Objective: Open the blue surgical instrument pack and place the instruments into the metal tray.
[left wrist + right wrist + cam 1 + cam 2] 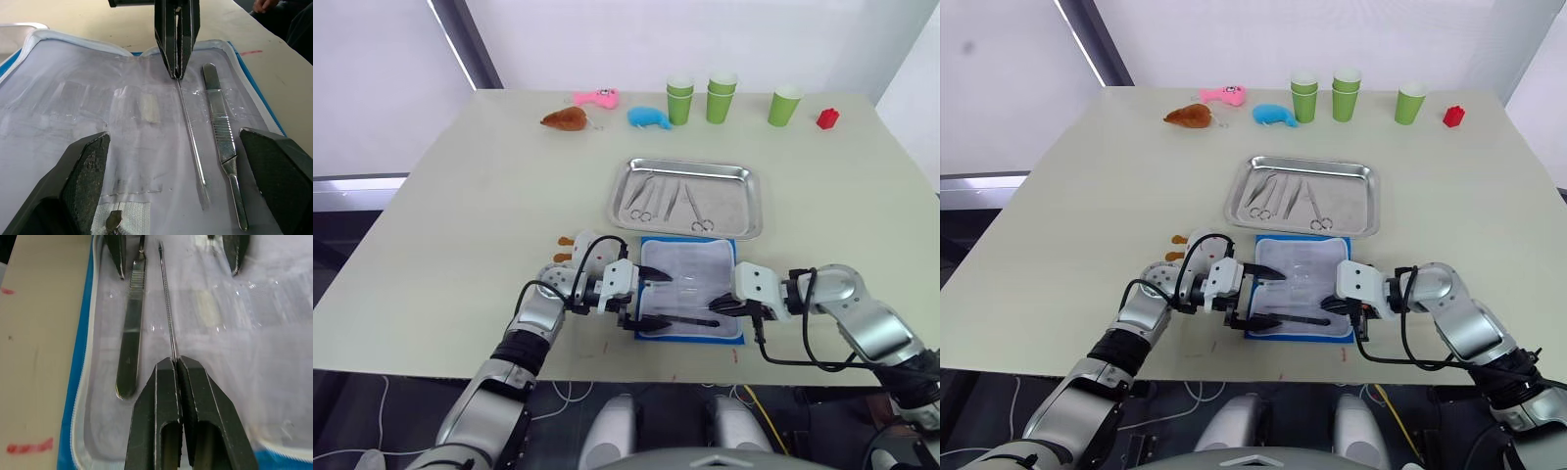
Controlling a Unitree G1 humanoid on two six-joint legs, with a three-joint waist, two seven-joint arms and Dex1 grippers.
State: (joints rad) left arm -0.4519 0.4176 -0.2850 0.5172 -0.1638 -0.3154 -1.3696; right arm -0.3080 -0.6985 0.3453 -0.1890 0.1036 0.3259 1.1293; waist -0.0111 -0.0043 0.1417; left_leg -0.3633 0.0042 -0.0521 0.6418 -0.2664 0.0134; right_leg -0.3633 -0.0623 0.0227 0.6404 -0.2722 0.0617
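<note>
Nearest the table's front edge lies the open flat blue fabric surgical instrument pack point(690, 290), its pale grey lining facing up, with both grippers working over it. Two slim steel instruments are left inside: a thin straight steel probe point(191, 139) and, just beside it, a flat-handled steel scalpel handle point(221, 134) with a ribbed grip. The right gripper point(177, 363) has its two black fingers clenched on one end of the probe, whose shaft runs out from between the fingertips across the lining. The left gripper point(637, 302) faces it from the other side of the pack, its two black fingers point(80, 178) spread wide apart, with both remaining tools lying between them on the lining and nothing held.

Just beyond the pack's far edge sits the shallow rectangular shiny steel tray point(749, 201) with rounded corners and a rolled rim. Several slim silvery instruments point(671, 201) already lie in it, at least two of them with ring handles; their exact number is too small to count.

Along the table's far side stand green paper cups in three spots: two stacks of two point(679, 101) point(722, 96) and a single cup point(785, 106). Near the left stack lies one small blue whale toy point(648, 117), then one pink plush toy point(596, 97) and one brown drumstick-shaped toy point(565, 119). One small red block point(827, 118) rests right of the single cup
</note>
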